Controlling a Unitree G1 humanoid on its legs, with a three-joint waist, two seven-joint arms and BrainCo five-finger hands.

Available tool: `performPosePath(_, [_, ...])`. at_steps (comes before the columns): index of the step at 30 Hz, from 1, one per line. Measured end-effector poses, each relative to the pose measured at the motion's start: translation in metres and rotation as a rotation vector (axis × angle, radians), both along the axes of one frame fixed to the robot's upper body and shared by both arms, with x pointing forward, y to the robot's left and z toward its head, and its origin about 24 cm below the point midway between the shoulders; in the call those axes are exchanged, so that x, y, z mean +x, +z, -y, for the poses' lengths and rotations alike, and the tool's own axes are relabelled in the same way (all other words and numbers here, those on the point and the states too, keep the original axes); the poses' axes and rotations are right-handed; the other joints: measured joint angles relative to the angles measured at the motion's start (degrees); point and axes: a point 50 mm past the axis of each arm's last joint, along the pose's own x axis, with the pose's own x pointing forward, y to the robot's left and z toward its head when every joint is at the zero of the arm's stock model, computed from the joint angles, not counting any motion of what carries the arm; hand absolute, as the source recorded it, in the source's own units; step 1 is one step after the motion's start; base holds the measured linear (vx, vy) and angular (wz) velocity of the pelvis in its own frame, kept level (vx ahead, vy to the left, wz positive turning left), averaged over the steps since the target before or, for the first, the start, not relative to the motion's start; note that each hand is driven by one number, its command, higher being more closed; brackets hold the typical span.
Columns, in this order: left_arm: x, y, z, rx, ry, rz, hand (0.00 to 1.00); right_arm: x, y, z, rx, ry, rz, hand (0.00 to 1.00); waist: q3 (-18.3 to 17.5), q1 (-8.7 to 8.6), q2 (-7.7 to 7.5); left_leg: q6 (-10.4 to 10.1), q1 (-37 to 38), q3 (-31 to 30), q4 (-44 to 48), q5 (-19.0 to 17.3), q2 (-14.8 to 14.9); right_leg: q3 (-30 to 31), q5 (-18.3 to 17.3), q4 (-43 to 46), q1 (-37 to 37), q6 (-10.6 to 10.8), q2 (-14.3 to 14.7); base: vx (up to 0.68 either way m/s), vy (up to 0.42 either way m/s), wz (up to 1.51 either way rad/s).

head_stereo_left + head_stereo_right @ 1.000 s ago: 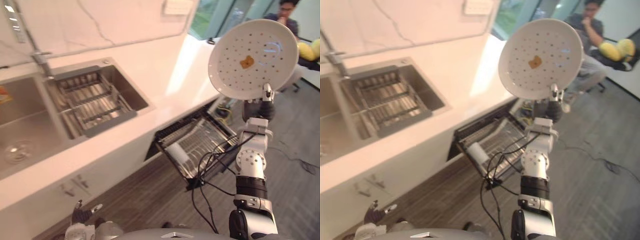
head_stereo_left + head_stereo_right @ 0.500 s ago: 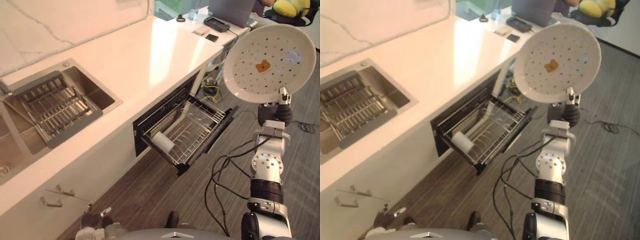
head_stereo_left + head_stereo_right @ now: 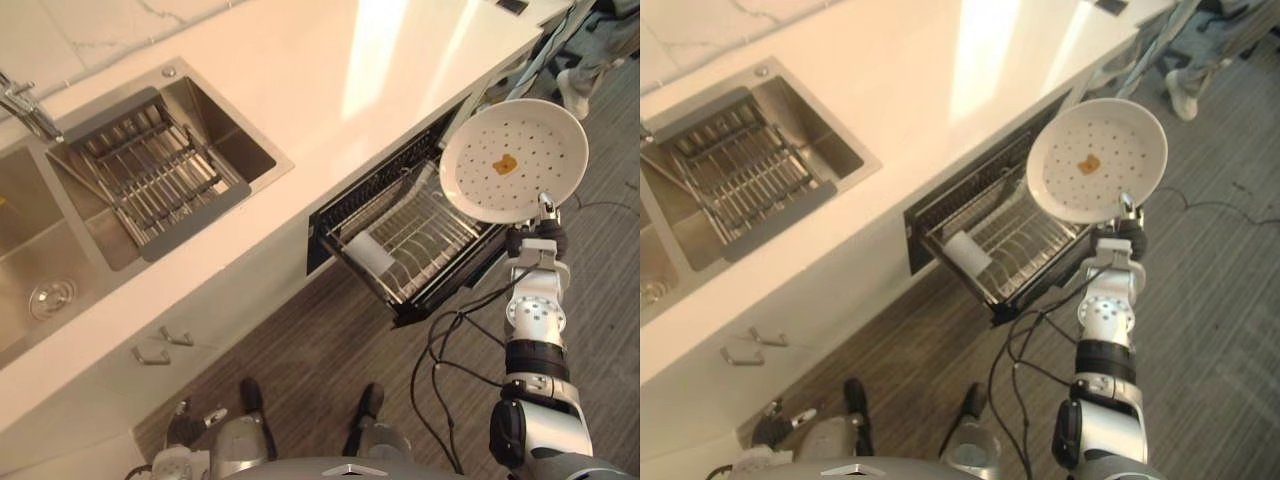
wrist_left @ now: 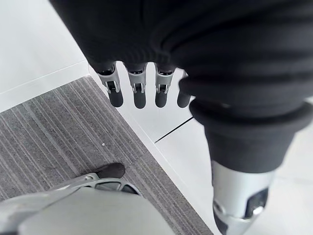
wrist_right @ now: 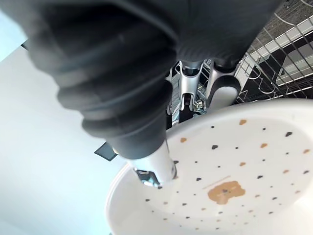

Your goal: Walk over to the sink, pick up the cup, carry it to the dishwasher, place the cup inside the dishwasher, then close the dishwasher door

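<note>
My right hand (image 3: 537, 240) is raised and shut on the rim of a white plate (image 3: 513, 172) with dark dots and an orange mark. The right wrist view shows the thumb (image 5: 156, 169) pressed on the plate's face (image 5: 234, 181) and the fingers (image 5: 222, 88) behind it. The plate is held tilted, face up, over the right end of the open dishwasher rack (image 3: 425, 235). A white cup (image 3: 368, 254) lies on its side in that rack. My left hand (image 3: 185, 430) hangs low by the cabinet, its fingers (image 4: 139, 90) straight and holding nothing.
The white counter runs along the left, with a steel sink (image 3: 60, 250), a drainer rack (image 3: 150, 175) and a tap (image 3: 25, 105). The pulled-out dishwasher rack juts over the grey floor. A person's shoe (image 3: 575, 90) shows at the far right.
The camera has swung, so the whole scene has shifted. The right hand keeps hold of the plate, which now sits lower and closer to the dishwasher rack.
</note>
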Motion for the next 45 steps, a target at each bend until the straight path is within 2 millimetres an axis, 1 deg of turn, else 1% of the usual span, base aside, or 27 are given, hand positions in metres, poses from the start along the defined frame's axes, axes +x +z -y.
performPosePath(2, [0.005, 0.002, 0.001, 0.002, -0.012, 0.018, 0.0, 0.003, 0.004, 0.003, -0.003, -0.004, 0.001, 1.0, 1.1, 0.04, 0.16, 0.2, -0.4, -1.2, 0.0, 0.1, -0.4, -0.2, 0.2, 0.0, -0.2, 0.1, -0.3, -0.04, 0.017, 0.07])
performPosePath(5, [0.009, 0.004, 0.001, 0.005, -0.032, 0.034, 0.0, 0.008, 0.001, 0.004, 0.011, 0.007, -0.027, 1.0, 1.7, 0.21, 0.29, 0.3, -1.7, -3.0, 0.0, 0.2, -0.8, -0.1, 0.7, 0.0, -1.5, 0.0, -0.6, -0.02, -0.003, 0.0])
performPosePath(8, [0.015, 0.006, 0.003, 0.006, -0.05, 0.05, 0.0, 0.014, 0.004, 0.008, 0.015, 0.015, -0.05, 1.0, 3.5, 0.14, 0.92, 0.6, -2.3, -3.2, 0.0, 0.5, -1.1, -0.2, 1.1, 0.0, -1.9, 0.0, -0.9, -0.04, 0.017, 0.04])
performPosePath(10, [0.021, 0.009, 0.006, 0.004, -0.066, 0.072, 0.0, 0.018, 0.009, 0.012, 0.011, 0.007, -0.055, 1.0, 5.0, 0.16, 1.54, 0.8, -2.6, -3.5, -0.1, 0.7, -1.5, -0.2, 1.3, 0.0, -2.2, 0.1, -1.2, -0.04, 0.023, 0.04])
performPosePath(14, [0.027, 0.011, 0.007, 0.001, -0.08, 0.091, 0.0, 0.022, 0.015, 0.021, 0.018, -0.018, -0.087, 1.0, 6.2, 0.25, 2.1, 1.1, -4.5, -4.6, -0.1, 1.2, -1.9, -0.5, 1.9, 0.1, -3.8, 0.1, -1.5, -0.01, 0.015, 0.08])
performPosePath(16, [0.03, 0.012, 0.009, -0.002, -0.096, 0.098, 0.0, 0.024, 0.016, 0.027, 0.039, -0.042, -0.121, 1.0, 7.1, 0.07, 2.76, 1.2, -5.1, -6.2, 0.0, 1.5, -2.2, -1.5, 1.9, 0.1, -3.6, 0.1, -1.7, -0.01, 0.003, 0.19])
performPosePath(22, [0.037, 0.016, 0.017, -0.01, -0.138, 0.126, 0.0, 0.026, 0.018, 0.038, 0.115, -0.077, -0.163, 1.0, 9.0, 0.48, 4.52, 1.6, -6.1, -7.4, -0.1, 1.9, -2.8, -2.3, 2.1, 0.1, -3.9, 0.2, -2.2, -0.02, 0.014, 0.11])
performPosePath(24, [0.039, 0.016, 0.019, -0.02, -0.159, 0.128, 0.0, 0.029, 0.027, 0.041, 0.135, -0.082, -0.156, 1.0, 9.7, 0.61, 5.18, 1.7, -6.5, -7.7, -0.8, 2.5, -3.0, -2.6, 2.3, 0.1, -4.4, 0.2, -2.4, -0.02, 0.014, 0.08])
performPosePath(28, [0.04, 0.016, 0.02, -0.021, -0.192, 0.125, 0.0, 0.03, 0.039, 0.048, 0.158, -0.102, -0.164, 1.0, 9.8, 0.8, 5.36, 1.8, -7.2, -7.8, -1.3, 3.0, -3.3, -2.6, 2.4, 0.2, -5.4, 0.2, -2.6, 0.0, 0.003, 0.01])
performPosePath(33, [0.044, 0.016, 0.027, -0.052, -0.222, 0.131, 0.0, 0.028, 0.06, 0.06, 0.154, -0.134, -0.188, 1.0, 10.6, 1.21, 6.96, 2.0, -7.6, -8.3, -1.3, 3.2, -4.2, -2.6, 2.1, 1.6, -6.1, 0.6, -3.8, -0.01, 0.031, 0.05])
performPosePath(37, [0.046, 0.017, 0.029, -0.068, -0.226, 0.13, 0.0, 0.033, 0.067, 0.057, 0.151, -0.121, -0.232, 1.0, 10.8, 1.48, 7.43, 2.5, -9.4, -8.8, -1.3, 3.7, -4.6, -2.6, 2.1, 2.3, -8.0, 0.6, -4.3, -0.02, 0.019, 0.06])
performPosePath(38, [0.046, 0.016, 0.029, -0.072, -0.226, 0.127, 0.0, 0.034, 0.066, 0.058, 0.16, -0.123, -0.241, 1.0, 10.8, 1.57, 7.47, 2.5, -9.4, -8.8, -1.3, 3.7, -4.7, -2.6, 2.1, 2.3, -7.9, 0.6, -4.4, 0.0, 0.02, 0.07])
performPosePath(41, [0.048, 0.016, 0.031, -0.093, -0.234, 0.124, 0.0, 0.034, 0.055, 0.057, 0.187, -0.126, -0.328, 1.0, 11.0, 2.15, 7.95, 2.6, -9.6, -9.0, -1.3, 3.7, -4.9, -2.5, 2.1, 2.4, -8.0, 0.6, -4.5, 0.0, 0.013, 0.04])
performPosePath(43, [0.051, 0.017, 0.035, -0.106, -0.245, 0.124, 0.0, 0.033, 0.052, 0.057, 0.18, -0.121, -0.382, 1.0, 11.2, 2.66, 8.81, 2.7, -10.3, -9.1, -1.3, 3.9, -5.0, -2.5, 2.1, 2.6, -8.8, 0.7, -4.7, 0.0, 0.0, 0.0])
performPosePath(45, [0.052, 0.017, 0.036, -0.115, -0.24, 0.121, 0.0, 0.033, 0.056, 0.058, 0.183, -0.115, -0.376, 1.0, 11.4, 2.69, 9.19, 2.9, -11.3, -9.2, -1.4, 4.2, -5.2, -2.4, 2.2, 3.1, -10.0, 0.7, -5.0, 0.0, 0.0, 0.0])
